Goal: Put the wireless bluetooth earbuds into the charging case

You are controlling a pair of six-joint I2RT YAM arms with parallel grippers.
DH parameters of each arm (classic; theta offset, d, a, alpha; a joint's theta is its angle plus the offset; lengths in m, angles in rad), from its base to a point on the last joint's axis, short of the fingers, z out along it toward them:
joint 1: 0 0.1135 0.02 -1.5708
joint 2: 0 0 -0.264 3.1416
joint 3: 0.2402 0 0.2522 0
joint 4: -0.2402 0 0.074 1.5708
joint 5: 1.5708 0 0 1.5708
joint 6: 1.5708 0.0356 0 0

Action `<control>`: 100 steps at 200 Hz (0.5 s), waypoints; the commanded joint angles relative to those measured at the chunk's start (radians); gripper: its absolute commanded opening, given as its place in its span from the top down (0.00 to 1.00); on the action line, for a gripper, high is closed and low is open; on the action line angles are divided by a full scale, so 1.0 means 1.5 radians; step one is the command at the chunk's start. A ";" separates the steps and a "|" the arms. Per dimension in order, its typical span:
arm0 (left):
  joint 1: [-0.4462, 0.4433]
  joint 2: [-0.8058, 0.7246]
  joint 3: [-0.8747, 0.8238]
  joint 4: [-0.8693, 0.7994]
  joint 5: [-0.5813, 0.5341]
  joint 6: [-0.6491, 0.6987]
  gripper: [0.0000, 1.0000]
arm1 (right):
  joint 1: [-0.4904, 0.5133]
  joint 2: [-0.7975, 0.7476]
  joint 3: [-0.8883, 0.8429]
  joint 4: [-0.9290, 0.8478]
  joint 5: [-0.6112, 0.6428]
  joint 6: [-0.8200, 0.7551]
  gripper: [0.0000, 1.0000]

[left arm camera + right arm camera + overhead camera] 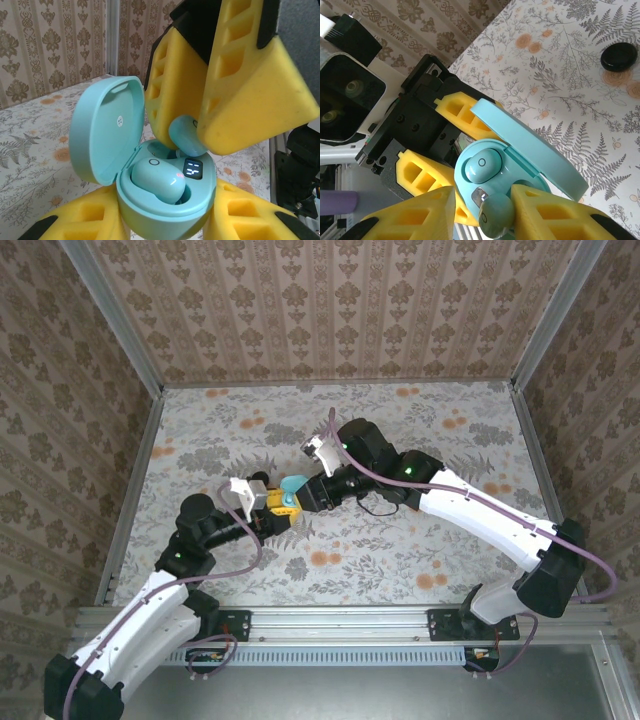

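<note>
My left gripper (272,502) is shut on the teal charging case (165,212), its yellow fingers (250,210) pressing both sides. The lid (105,135) stands open. One teal earbud (157,180) sits in its slot, also seen from the right wrist as the seated earbud (481,165). A second teal earbud (496,215) hangs over the other slot between the fingers of my right gripper (484,200). It leans on one finger (545,210), with a gap to the other, so the jaws stand open. From the left wrist this earbud (187,137) is just above the case rim.
The case's small display (193,169) is lit. A small black rounded piece (618,56) lies on the floral tabletop (560,75) beyond the case. Both arms meet at the table's middle (300,495); patterned walls enclose the table.
</note>
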State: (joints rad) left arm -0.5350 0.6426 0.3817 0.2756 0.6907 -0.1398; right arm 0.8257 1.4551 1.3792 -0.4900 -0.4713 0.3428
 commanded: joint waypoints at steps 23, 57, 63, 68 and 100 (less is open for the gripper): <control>-0.012 0.003 0.022 0.045 0.029 -0.002 0.71 | -0.002 -0.012 0.026 -0.050 0.076 -0.013 0.63; -0.018 0.016 0.027 0.056 0.030 -0.002 0.72 | -0.003 -0.031 0.027 -0.054 0.099 -0.017 0.58; -0.020 0.018 0.027 0.058 0.031 -0.002 0.72 | -0.003 -0.032 0.028 -0.055 0.100 -0.018 0.58; -0.021 0.019 0.027 0.059 0.030 -0.002 0.71 | -0.003 -0.034 0.029 -0.056 0.100 -0.019 0.58; -0.027 0.028 0.028 0.067 0.029 -0.001 0.72 | -0.004 -0.037 0.030 -0.057 0.100 -0.019 0.57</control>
State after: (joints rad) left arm -0.5591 0.6823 0.3824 0.3157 0.6884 -0.1394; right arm 0.8291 1.4239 1.3926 -0.5636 -0.3695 0.3351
